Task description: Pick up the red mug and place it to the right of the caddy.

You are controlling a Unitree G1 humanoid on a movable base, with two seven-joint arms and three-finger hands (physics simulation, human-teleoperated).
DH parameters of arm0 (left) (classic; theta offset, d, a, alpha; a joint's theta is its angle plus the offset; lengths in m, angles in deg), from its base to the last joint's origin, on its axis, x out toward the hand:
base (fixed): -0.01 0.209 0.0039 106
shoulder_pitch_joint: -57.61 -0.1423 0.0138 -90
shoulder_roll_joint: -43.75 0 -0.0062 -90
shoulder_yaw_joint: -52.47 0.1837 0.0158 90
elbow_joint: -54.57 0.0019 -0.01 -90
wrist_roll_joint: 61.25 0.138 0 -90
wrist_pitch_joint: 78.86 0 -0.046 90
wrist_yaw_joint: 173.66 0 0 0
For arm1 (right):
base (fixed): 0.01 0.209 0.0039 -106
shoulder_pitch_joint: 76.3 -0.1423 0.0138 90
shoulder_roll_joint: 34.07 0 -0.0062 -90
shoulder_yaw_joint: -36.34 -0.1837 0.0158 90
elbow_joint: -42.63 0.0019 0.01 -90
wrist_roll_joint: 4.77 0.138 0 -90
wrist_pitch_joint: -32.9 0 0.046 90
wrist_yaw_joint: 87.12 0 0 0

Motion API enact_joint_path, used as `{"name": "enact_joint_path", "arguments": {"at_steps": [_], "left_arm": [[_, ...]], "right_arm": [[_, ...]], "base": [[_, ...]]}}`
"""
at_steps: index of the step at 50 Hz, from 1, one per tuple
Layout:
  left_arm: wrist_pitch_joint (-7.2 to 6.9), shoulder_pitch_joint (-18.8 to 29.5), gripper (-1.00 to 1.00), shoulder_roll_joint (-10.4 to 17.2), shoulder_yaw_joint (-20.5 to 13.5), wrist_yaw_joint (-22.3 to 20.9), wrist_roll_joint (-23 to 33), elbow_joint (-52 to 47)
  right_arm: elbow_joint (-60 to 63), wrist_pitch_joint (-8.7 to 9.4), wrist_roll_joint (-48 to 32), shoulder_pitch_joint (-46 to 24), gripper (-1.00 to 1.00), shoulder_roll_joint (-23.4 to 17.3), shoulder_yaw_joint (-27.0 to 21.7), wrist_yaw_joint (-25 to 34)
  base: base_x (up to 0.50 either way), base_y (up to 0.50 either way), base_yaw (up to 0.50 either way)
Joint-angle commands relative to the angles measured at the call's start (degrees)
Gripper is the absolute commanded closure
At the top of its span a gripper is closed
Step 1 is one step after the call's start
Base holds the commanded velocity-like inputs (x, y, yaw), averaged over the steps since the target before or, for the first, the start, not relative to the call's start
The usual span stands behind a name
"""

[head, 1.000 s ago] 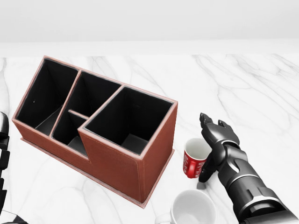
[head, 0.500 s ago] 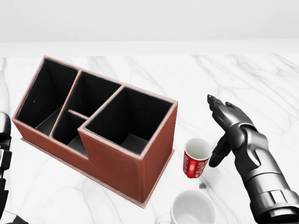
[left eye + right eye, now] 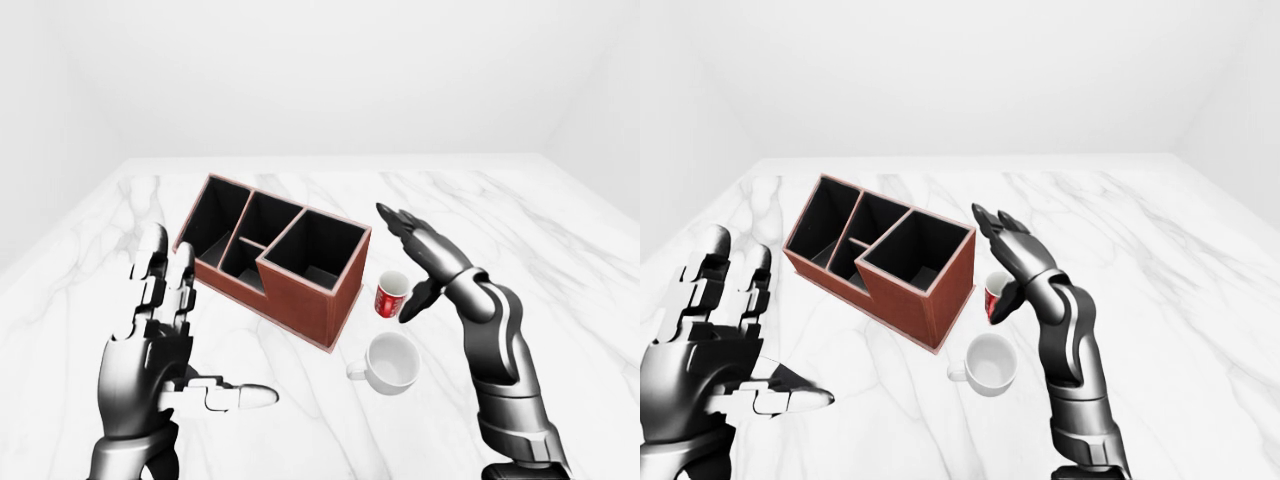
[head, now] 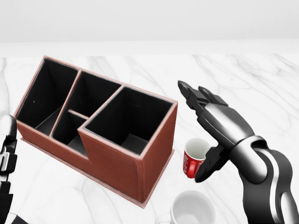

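The red mug [image 4: 195, 159] stands upright on the marble table [image 4: 261, 84], just right of the brown caddy [image 4: 117, 158] and its black compartments. My right hand [image 4: 200, 134] hovers open over the mug's right side. Its fingers [image 4: 196, 98] stretch up and left above the mug, and the thumb [image 4: 208, 169] hangs by the mug's right wall. I cannot tell whether the thumb touches it. My left hand [image 3: 190, 320] is raised open at the lower left of the left-eye view, well clear of the caddy and holding nothing.
A white mug [image 3: 392, 362] stands below the red mug in the views, close to my right forearm [image 3: 500, 370]. The caddy's tall right compartment [image 4: 128, 119] sits close to the left of the red mug. Bare marble stretches to the right of my arm.
My right hand has swung back left from beside the mug and risen, so its fingers now reach over the mug. The red mug and caddy have not moved. The left hand shifted slightly right.
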Motion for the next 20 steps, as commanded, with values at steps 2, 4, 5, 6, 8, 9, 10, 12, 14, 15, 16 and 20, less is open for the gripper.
{"name": "enact_joint_path", "arguments": {"at_steps": [2,4,5,6,8,9,10,12,14,15,16,20], "left_arm": [[0.0,-1.9,-1.0,-0.1,0.9,-0.2,-0.4,-2.4],[0.0,-2.2,-1.0,-0.2,1.0,-0.4,-0.4,-2.7],[0.0,-2.4,-1.0,-0.2,1.2,-0.5,-0.3,-2.9],[0.0,-2.6,-1.0,-0.2,1.4,-0.5,-0.2,-3.1],[0.0,-3.0,-1.0,-0.3,1.8,-0.5,0.0,-3.4],[0.0,-3.2,-1.0,-0.2,2.0,-0.5,0.0,-3.6],[0.0,-3.3,-1.0,-0.2,2.2,-0.5,0.1,-3.8],[0.0,-3.8,-1.0,0.0,2.7,-0.5,0.2,-4.0],[0.0,-4.1,-1.0,0.1,3.0,-0.4,0.3,-4.1],[0.0,-4.5,-1.0,0.1,3.4,-0.4,0.4,-4.4],[0.0,-4.8,-1.0,0.2,3.7,-0.3,0.5,-4.6],[0.0,-5.7,-1.0,0.5,4.5,-0.1,0.7,-5.0]], "right_arm": [[32.8,0.0,1.8,18.6,-1.0,7.0,2.9,3.6],[37.4,0.0,2.0,21.5,-1.0,7.8,3.8,3.6],[41.3,0.0,1.9,24.5,-1.0,8.5,4.9,3.6],[43.3,0.0,2.1,26.5,-1.0,8.9,5.7,3.6],[46.5,0.0,2.3,30.3,-1.0,9.3,7.2,3.6],[47.5,0.0,2.6,31.7,-1.0,9.4,7.6,3.6],[48.8,0.0,3.1,33.5,-1.0,9.7,8.3,3.6],[49.6,0.0,4.6,39.4,-1.0,12.9,7.9,3.6],[49.6,0.0,5.7,43.2,-1.0,15.9,6.7,3.6],[49.6,0.0,7.9,46.5,-1.0,18.5,5.5,3.6],[49.6,0.0,8.8,48.4,-1.0,20.1,4.5,3.6],[49.6,0.0,15.0,56.4,-1.0,25.5,1.2,3.6]], "base": [[0.0,0.0,0.0],[0.0,0.0,0.0],[0.0,0.0,0.0],[0.0,0.0,0.0],[0.0,0.0,0.0],[0.0,0.0,0.0],[0.0,0.0,0.0],[0.0,0.0,0.0],[0.0,0.0,0.0],[0.0,0.0,0.0],[0.0,0.0,0.0],[0.0,0.0,0.0]]}}
